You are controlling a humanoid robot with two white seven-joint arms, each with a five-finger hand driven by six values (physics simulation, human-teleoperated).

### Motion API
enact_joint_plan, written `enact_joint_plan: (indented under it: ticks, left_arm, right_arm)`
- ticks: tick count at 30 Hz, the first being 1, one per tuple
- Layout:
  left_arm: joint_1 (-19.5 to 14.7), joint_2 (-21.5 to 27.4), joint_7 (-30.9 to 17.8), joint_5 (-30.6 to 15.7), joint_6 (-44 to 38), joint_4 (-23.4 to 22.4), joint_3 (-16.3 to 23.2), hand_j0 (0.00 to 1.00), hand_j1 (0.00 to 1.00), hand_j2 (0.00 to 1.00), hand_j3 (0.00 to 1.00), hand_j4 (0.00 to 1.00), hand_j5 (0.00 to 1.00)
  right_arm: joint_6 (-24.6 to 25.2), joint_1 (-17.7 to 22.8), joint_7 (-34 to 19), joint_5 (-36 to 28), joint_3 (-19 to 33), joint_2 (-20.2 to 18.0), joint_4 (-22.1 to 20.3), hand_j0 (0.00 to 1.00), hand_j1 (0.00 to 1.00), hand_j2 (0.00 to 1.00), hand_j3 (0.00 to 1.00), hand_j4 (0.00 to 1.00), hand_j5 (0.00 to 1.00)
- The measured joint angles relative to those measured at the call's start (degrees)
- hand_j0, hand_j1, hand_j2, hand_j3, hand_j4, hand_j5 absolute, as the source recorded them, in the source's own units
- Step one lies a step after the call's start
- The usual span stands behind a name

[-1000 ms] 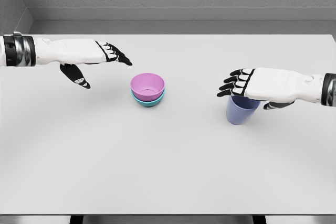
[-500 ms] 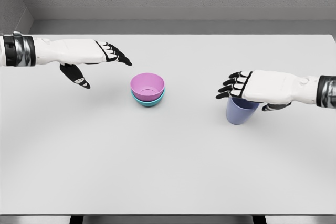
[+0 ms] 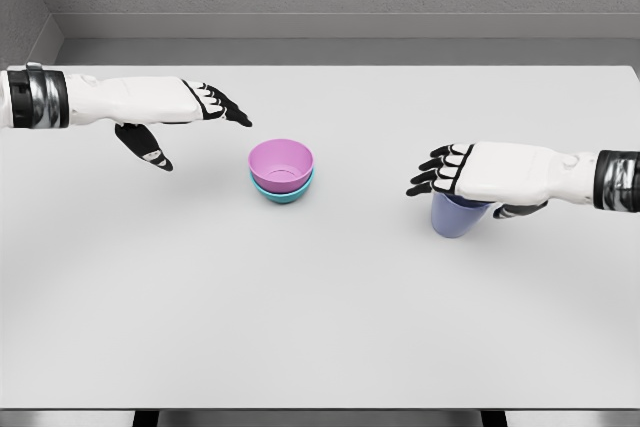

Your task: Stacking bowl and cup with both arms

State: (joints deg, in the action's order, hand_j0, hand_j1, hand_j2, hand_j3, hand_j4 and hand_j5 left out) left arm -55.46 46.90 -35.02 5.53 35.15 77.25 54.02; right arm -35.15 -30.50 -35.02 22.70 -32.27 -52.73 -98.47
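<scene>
A pink bowl (image 3: 281, 162) sits nested in a teal bowl (image 3: 283, 193) near the table's middle. To the right stands a periwinkle cup (image 3: 457, 217), upright on the table. My right hand (image 3: 455, 187) hovers palm down over the cup's mouth and hides its rim. Its fingers (image 3: 432, 175) are spread past the cup's left side, its thumb is at the cup's right, and it stays open. My left hand (image 3: 205, 137) floats open above the table, left of the bowls and apart from them.
The white table (image 3: 320, 327) runs to a grey wall at the back, with its front edge along the bottom of the view. Nothing else stands on it.
My right hand has slid slightly left and lower over the cup. The cup, the bowls and the left hand have not moved.
</scene>
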Motion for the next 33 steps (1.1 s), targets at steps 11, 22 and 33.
enact_joint_plan:
  ticks: [11, 22, 33]
  left_arm:
    - [0.0, 0.0, 0.0, 0.0, 0.0, 0.07, 0.0, 1.0, 1.0, 1.0, 1.0, 1.0, 1.0]
    - [0.09, 0.08, 0.0, 0.0, 0.0, 0.09, 0.0, 1.0, 1.0, 1.0, 1.0, 1.0, 1.0]
    - [0.09, 0.08, 0.0, 0.0, 0.0, 0.09, 0.0, 1.0, 1.0, 1.0, 1.0, 1.0, 1.0]
  right_arm:
    - [0.0, 0.0, 0.0, 0.02, 0.0, 0.56, 1.31, 1.0, 1.0, 1.0, 1.0, 1.0, 1.0]
    - [0.0, 0.09, 0.0, 0.09, -0.16, 0.96, 2.16, 1.0, 1.0, 1.0, 1.0, 1.0, 1.0]
    - [0.0, 0.09, 0.0, 0.16, -1.12, 1.33, 2.92, 1.0, 1.0, 1.0, 1.0, 1.0, 1.0]
